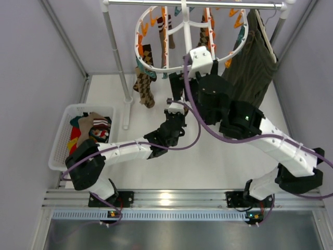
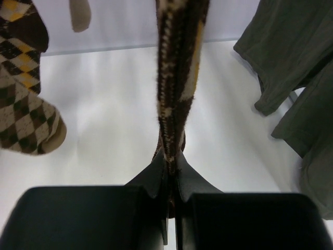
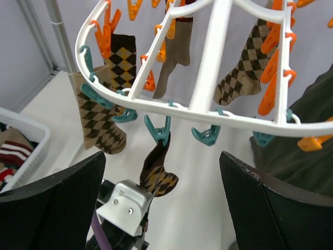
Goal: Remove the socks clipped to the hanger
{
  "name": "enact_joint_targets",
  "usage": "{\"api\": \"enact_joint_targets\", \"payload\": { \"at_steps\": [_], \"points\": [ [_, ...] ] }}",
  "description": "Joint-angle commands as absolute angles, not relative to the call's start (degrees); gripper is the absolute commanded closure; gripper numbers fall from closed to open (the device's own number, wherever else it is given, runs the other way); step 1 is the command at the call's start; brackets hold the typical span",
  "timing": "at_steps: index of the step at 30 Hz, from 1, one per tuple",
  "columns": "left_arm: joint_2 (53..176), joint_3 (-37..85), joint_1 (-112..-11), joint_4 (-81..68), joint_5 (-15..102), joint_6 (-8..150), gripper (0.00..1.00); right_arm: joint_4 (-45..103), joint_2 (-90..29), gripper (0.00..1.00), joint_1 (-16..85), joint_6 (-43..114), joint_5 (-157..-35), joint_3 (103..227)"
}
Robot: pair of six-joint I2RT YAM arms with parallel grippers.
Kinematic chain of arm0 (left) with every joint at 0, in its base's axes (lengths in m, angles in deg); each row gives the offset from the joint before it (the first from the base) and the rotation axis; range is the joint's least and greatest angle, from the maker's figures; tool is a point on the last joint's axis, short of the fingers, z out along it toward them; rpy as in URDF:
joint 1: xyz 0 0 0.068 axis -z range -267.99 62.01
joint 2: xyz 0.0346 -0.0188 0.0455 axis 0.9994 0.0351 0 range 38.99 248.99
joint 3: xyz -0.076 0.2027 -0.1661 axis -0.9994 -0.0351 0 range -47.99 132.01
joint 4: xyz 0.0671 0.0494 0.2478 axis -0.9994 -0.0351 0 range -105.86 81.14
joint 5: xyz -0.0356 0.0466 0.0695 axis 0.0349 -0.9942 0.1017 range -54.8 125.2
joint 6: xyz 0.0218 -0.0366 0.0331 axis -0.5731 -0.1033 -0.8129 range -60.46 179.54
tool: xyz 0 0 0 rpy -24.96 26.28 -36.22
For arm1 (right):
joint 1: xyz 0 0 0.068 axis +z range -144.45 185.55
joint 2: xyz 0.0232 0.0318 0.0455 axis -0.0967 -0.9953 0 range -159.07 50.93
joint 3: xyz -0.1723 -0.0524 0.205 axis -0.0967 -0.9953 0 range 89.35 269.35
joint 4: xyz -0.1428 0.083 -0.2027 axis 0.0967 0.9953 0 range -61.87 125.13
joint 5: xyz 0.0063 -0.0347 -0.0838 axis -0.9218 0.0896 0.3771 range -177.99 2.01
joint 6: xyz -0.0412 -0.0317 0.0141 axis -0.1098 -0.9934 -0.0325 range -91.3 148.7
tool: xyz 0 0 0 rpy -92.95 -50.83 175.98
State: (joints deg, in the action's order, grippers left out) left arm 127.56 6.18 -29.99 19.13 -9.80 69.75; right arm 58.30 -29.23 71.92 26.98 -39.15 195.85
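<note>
While left fingers (image 2: 160, 182) clamp a hanging argyle sock (image 2: 177, 78) | right fingers (image 3: 265, 208) spread wide, empty, below hanger (image 3: 208, 112)

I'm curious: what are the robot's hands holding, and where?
The left gripper pinches the hanging argyle sock near its bottom end; the right gripper holds nothing.

No legible text, label, brand, number or sign found on any surface in the three views inspected; nothing to record.
</note>
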Motion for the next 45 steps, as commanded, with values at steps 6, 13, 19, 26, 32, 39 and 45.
{"api": "enact_joint_targets", "payload": {
  "at_steps": [6, 13, 19, 26, 32, 39, 45],
  "points": [
    [128.4, 6.7, -30.1, 23.0, -15.7, 69.2, 1.00, 64.7, -39.9, 0.15, 72.2, 23.8, -35.0, 207.4],
    [128.5, 6.4, -30.0, 23.0, -15.5, 68.8, 1.00, 64.6, -41.1, 0.18, 69.5, 25.3, -37.3, 206.9],
    [127.1, 6.3, -29.9, 23.0, -15.0, 68.3, 1.00, 65.7, -42.8, 0.21, 66.6, 27.3, -41.8, 206.5],
    [127.1, 6.3, -29.9, 23.0, -14.2, 67.9, 1.00, 61.5, -43.8, 0.27, 63.2, 25.5, -45.8, 205.3],
    [127.5, 6.3, -30.0, 22.9, -13.0, 67.6, 1.00, 62.8, -45.3, 0.29, 62.7, 26.2, -46.9, 207.4],
    [127.6, 7.0, -30.0, 22.9, -12.6, 66.8, 1.00, 60.1, -40.0, 0.30, 64.9, 26.3, -46.0, 202.9],
    [126.7, 6.6, -29.9, 22.9, -11.8, 67.3, 1.00, 61.4, -37.4, 0.29, 67.5, 27.2, -47.0, 200.7]
  ]
}}
